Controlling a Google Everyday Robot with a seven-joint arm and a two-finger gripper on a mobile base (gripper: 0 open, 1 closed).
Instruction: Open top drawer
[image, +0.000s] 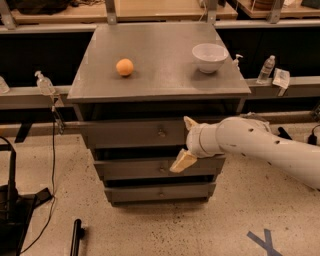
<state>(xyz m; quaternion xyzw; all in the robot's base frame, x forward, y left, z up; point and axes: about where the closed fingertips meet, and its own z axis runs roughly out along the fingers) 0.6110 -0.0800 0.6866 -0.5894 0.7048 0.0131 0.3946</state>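
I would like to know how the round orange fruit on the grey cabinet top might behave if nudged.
It would probably roll: the round orange fruit sits loose on the flat grey cabinet top, with no rim visible. It looks firm, so likely holds shape. The pincer, open, is lower, right of the grey top drawer's small round metal knob.

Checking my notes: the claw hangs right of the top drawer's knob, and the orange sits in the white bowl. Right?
No: camera view shows the orange on the cabinet top, apart from the white bowl. The claw does hang right of the knob of the top drawer.
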